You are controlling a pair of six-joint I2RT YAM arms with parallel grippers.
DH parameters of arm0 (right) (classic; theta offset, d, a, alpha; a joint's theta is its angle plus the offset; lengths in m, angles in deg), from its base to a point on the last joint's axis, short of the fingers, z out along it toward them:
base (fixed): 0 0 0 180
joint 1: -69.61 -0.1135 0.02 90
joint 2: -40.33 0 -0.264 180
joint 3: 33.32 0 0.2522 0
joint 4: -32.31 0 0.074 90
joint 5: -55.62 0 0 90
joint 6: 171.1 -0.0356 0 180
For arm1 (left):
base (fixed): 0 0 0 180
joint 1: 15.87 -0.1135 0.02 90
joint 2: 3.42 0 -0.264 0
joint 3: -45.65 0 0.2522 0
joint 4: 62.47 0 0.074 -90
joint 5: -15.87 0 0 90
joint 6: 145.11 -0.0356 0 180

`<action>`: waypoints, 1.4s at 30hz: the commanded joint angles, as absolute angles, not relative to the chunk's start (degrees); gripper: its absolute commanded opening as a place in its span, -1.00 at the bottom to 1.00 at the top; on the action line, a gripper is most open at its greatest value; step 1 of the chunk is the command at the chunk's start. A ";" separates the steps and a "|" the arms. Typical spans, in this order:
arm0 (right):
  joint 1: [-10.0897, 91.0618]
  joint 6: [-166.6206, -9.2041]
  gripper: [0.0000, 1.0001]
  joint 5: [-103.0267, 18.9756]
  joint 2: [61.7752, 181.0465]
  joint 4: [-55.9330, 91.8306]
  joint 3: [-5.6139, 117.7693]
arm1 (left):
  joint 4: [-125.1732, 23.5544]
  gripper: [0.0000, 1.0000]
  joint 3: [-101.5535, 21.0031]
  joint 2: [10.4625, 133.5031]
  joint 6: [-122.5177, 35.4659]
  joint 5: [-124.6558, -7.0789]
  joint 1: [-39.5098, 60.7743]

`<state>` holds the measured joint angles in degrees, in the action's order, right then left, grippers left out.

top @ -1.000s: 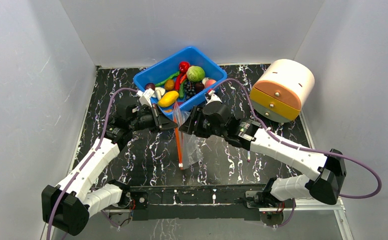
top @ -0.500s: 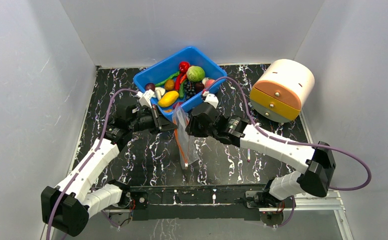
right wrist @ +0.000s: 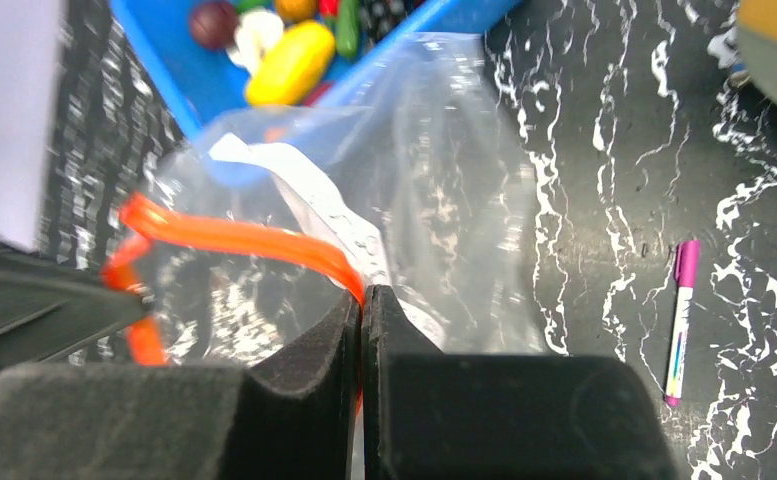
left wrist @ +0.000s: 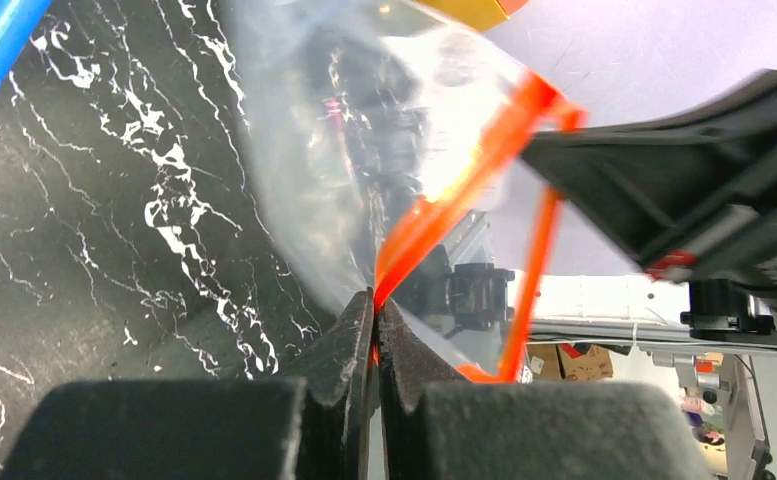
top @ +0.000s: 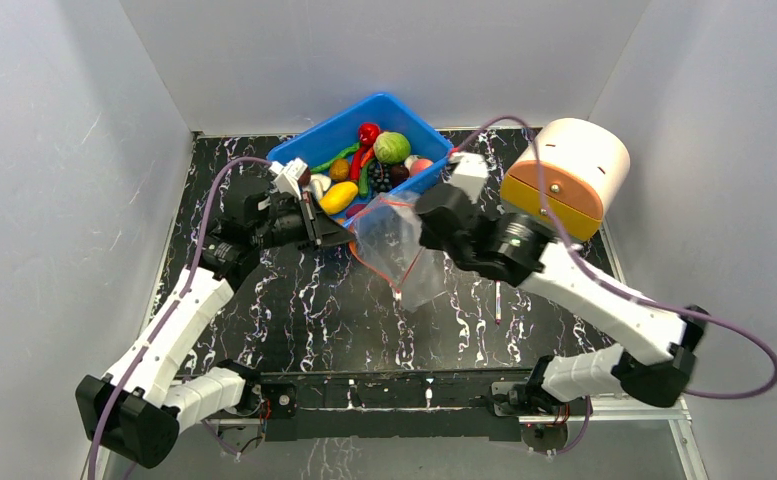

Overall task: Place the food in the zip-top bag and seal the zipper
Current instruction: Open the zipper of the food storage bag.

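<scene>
The clear zip-top bag [top: 399, 245] hangs between both grippers, just in front of the blue tub [top: 309, 150], its mouth pulled open. Its red-orange zipper [top: 384, 272] loops around the mouth. My left gripper [top: 347, 240] is shut on one side of the zipper [left wrist: 434, 215]. My right gripper [top: 426, 212] is shut on the other side of the zipper [right wrist: 254, 238]. The bag [right wrist: 444, 200] looks empty. The food [top: 369, 160] lies in the tub: green melon [top: 392, 147], yellow piece [top: 336, 197], red, orange and dark pieces, and a white mushroom [right wrist: 256, 30].
A round cream box with orange and yellow drawers [top: 564, 178] stands at the back right. A pink-capped pen [top: 497, 305] lies on the black marbled table [top: 264, 300]; it also shows in the right wrist view [right wrist: 679, 320]. White walls enclose the table.
My right gripper has moved right and back with its side of the zipper. The bag's mouth went from a narrow hanging strip to a wide open loop. The left gripper barely moved.
</scene>
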<state>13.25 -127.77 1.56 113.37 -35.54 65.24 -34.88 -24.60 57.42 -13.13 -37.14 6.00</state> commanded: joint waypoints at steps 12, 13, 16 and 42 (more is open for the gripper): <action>13.37 -126.24 -1.00 0.84 108.24 -21.39 58.79 | -46.96 0.21 -23.03 60.46 -12.77 -27.98 7.03; 13.37 -126.39 -1.00 0.63 108.77 -20.41 58.54 | -48.70 0.33 -21.80 59.57 -12.45 -28.05 7.39; 13.37 -126.29 -1.00 -0.68 110.14 -16.47 57.00 | -50.33 0.50 -20.55 59.80 -13.87 -28.86 8.73; 13.36 -125.83 -1.00 5.93 113.71 -25.10 60.98 | -24.73 -0.83 -31.70 66.27 -25.89 -64.40 15.50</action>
